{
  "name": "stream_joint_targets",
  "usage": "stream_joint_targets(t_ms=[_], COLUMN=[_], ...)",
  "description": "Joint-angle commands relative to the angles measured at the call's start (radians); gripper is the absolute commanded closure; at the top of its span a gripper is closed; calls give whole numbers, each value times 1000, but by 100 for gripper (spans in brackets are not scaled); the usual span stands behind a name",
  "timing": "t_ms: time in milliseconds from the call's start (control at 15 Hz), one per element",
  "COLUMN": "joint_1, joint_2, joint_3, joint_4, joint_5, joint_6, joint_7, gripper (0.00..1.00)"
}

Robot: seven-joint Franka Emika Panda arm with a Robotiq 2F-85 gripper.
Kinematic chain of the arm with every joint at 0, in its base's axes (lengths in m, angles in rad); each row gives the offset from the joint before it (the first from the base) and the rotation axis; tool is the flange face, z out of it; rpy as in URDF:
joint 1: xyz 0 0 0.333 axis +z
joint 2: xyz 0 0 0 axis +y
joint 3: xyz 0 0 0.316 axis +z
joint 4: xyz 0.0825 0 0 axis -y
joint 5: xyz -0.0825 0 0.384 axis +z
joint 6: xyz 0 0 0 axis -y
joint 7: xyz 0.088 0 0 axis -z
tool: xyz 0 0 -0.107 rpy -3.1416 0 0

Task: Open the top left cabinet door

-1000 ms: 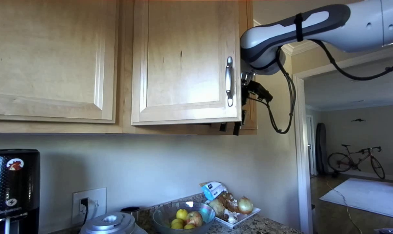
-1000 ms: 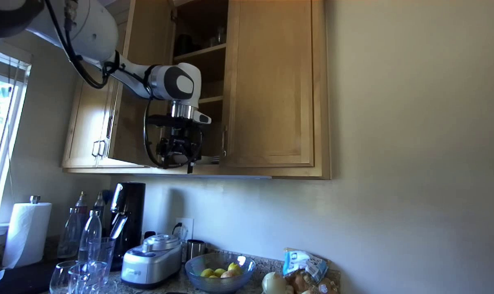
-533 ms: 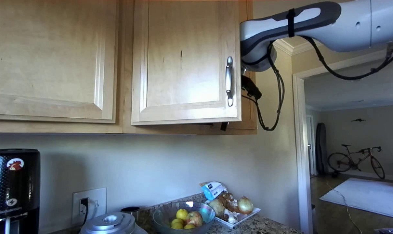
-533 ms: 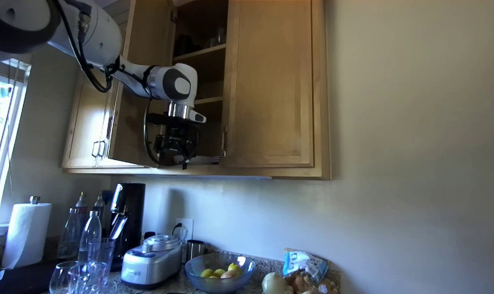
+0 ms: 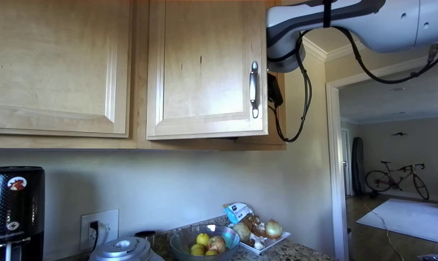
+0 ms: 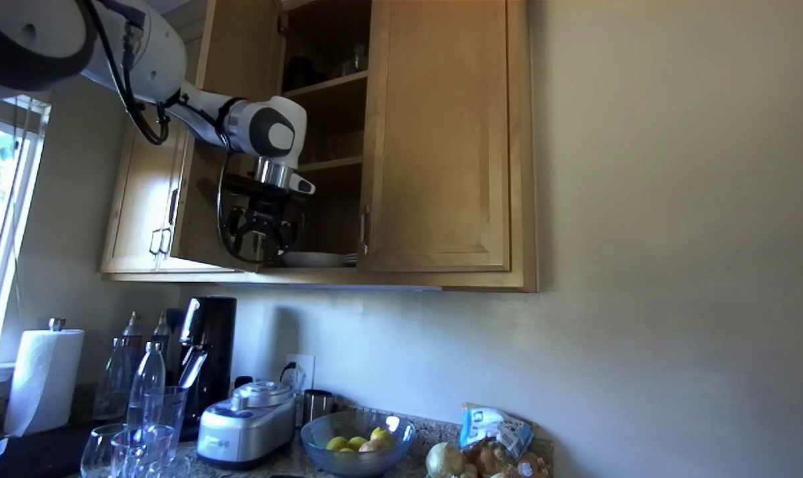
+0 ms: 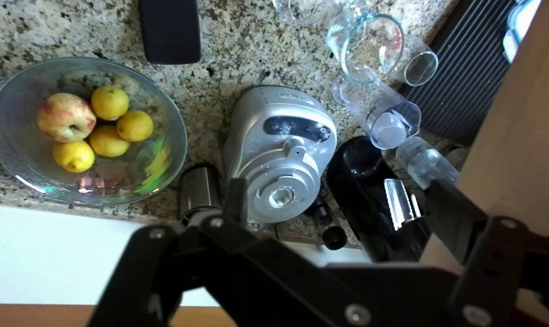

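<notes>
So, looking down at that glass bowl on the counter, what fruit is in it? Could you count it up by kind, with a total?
Apple: 1
Lemons: 4
Total in the glass bowl: 5

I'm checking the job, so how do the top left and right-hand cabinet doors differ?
The top left cabinet door stands open; the right-hand cabinet door looks shut. In an exterior view, the top left cabinet door shows its inner side, the right-hand cabinet door its front. Both are light wood with a vertical handle.
</notes>
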Motion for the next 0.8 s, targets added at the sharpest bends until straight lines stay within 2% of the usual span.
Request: stream_joint_targets(t_ms=[0, 467, 733], joint_1=[28, 90, 104], joint_2=[3, 21, 25], joint_3=[13, 72, 95], joint_4=[25, 68, 66], joint_5=[46, 79, 47], joint_6=[-25, -48, -16], joint_7=[-52, -118, -105], gripper=[0, 0, 0])
